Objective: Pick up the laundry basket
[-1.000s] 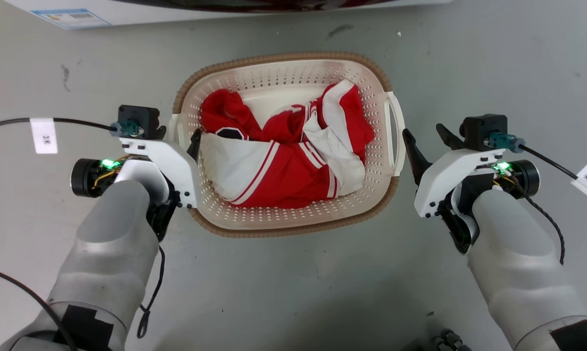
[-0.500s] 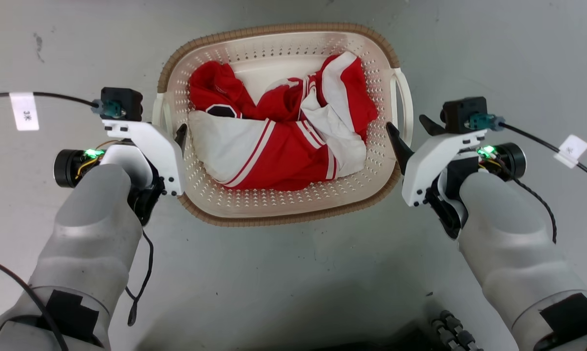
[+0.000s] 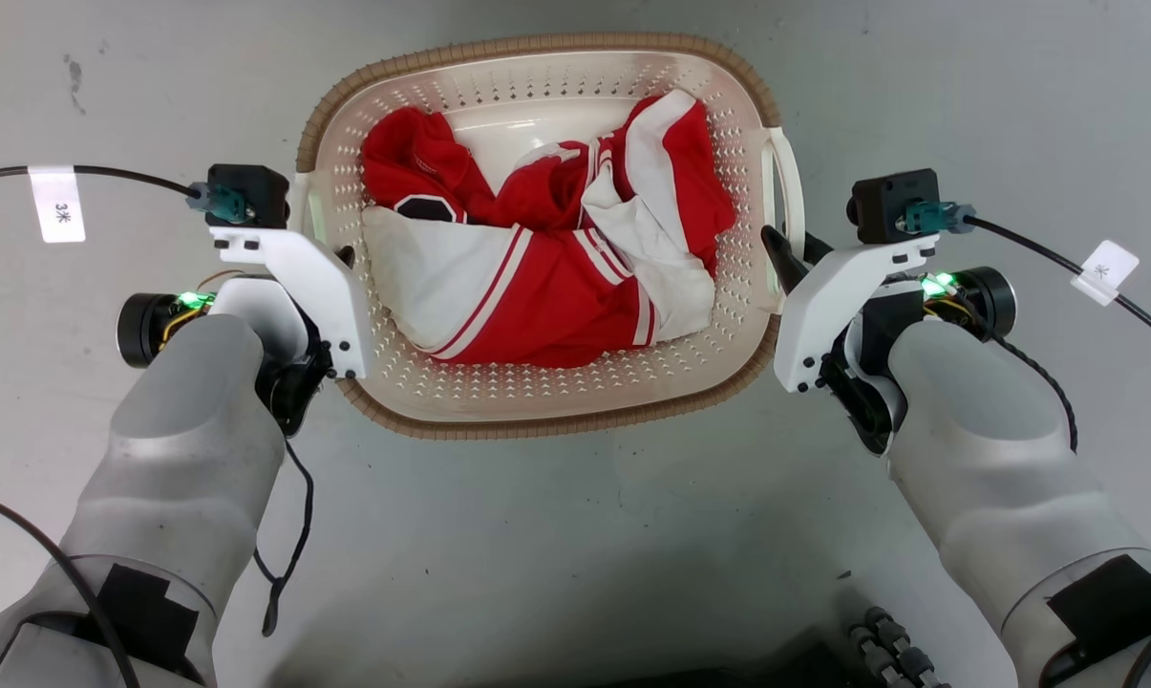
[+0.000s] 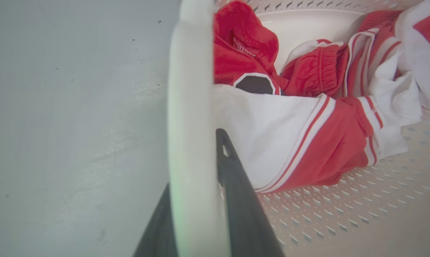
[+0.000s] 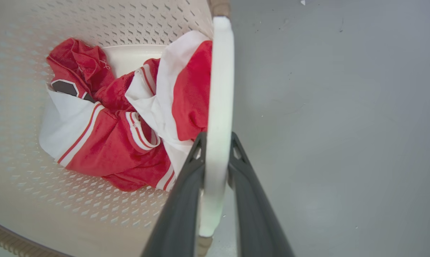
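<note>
The laundry basket (image 3: 546,401), cream-white with perforated walls and a brown woven-look rim, stands on the grey floor in the middle of the head view. It holds red and white clothes (image 3: 537,268). My left gripper (image 3: 331,250) is shut on the basket's left handle (image 4: 190,107), one dark finger (image 4: 236,185) inside the basket and the other outside. My right gripper (image 3: 793,250) is shut on the right handle (image 5: 219,89); both fingers press its white bar, as the right wrist view shows (image 5: 217,137). Whether the basket is off the floor I cannot tell.
Bare grey floor (image 3: 575,545) lies all around the basket. Black cables with white tags (image 3: 57,205) (image 3: 1100,269) run off from both wrists. A dark ribbed hose (image 3: 885,650) sits at the lower right edge.
The head camera has tilted, so the whole picture shifted. My right gripper moved left from beside the basket onto the right handle and closed on it. The left gripper came down onto its handle and closed on it.
</note>
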Motion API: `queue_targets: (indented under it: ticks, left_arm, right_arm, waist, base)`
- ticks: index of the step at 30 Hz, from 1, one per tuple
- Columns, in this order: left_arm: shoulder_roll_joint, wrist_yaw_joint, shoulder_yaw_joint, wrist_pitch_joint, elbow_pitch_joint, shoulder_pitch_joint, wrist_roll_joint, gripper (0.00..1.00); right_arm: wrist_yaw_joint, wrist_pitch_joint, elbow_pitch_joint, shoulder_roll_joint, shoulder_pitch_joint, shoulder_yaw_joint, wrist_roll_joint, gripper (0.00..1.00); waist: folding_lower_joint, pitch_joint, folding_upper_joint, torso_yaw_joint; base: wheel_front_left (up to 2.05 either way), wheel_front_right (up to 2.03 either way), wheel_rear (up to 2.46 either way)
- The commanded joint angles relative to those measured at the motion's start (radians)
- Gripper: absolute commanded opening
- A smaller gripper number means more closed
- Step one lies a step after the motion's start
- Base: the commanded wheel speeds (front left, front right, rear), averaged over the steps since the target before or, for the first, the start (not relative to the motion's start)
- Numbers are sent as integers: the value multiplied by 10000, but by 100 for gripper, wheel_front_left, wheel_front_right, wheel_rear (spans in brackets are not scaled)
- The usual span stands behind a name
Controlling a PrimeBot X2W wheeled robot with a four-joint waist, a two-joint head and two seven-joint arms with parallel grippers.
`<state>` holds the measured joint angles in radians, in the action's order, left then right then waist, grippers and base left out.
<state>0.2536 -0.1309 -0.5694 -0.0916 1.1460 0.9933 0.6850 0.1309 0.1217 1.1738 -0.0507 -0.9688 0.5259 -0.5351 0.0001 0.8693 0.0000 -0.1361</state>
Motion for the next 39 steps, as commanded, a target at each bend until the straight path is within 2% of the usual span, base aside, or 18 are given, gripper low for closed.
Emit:
queue_targets:
  ticks: [1, 6, 13, 28, 39]
  left_arm:
    - [37, 9, -86, 45, -53, 42, 50, 0]
    - [-11, 7, -405, -189, -41, -74, 406, 0]
    - [-168, -5, -797, -620, -25, -289, 1017, 0]
    - [-721, -42, -1299, -2271, 219, -1553, 2658, 0]
    - [-735, -52, -1640, -3507, 273, -2132, 3375, 0]
  right_arm:
    - [-3, -50, 33, -16, -160, 112, -76, 0]
    - [-1, -285, 99, -82, -13, 503, -479, 0]
    - [0, -1394, 60, -283, 293, 1146, -1205, 0]
    - [2, -3882, 400, -500, 1437, 1902, -2679, 0]
    - [2, -6131, 684, -533, 1912, 2130, -3422, 0]
  waist:
    - [-1, -39, 0, 8]
    - [-1, -297, 0, 15]
    - [-1, -1108, 0, 73]
    - [-1, -4437, 0, 394]
    - [-1, -6365, 0, 634]
  base:
    - [0, 0, 0]
    - [0, 0, 0]
    - [0, 0, 0]
    - [0, 0, 0]
    - [0, 0, 0]
